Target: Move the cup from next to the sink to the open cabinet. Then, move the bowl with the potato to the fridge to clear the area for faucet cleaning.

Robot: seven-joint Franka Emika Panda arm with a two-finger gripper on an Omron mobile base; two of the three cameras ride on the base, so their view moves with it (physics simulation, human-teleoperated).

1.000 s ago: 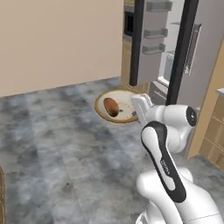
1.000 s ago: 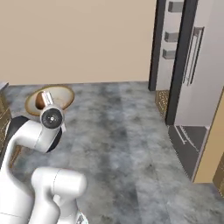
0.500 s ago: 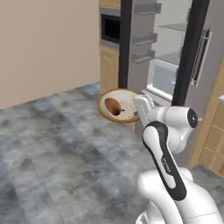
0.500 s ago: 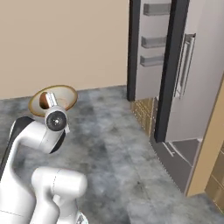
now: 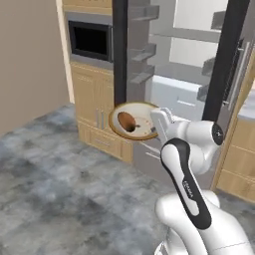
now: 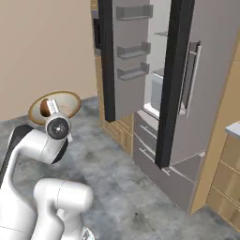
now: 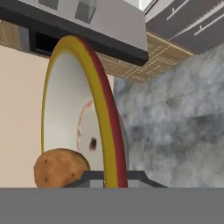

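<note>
with the gripper [image 5: 158, 119] pinching the rigid bowl [image 5: 133, 121] at its rim, that loose potato [image 5: 126, 120] could roll if tipped.

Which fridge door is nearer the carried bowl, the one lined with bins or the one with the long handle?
The bin-lined door, left of the fridge opening. The bowl with the potato sits just below it; the handled door stands at the opening's far side.

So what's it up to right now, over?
Gripper shut on bowl rim, bowl carried level. Potato sits inside. Fridge ahead, doors open, path looks free.
</note>
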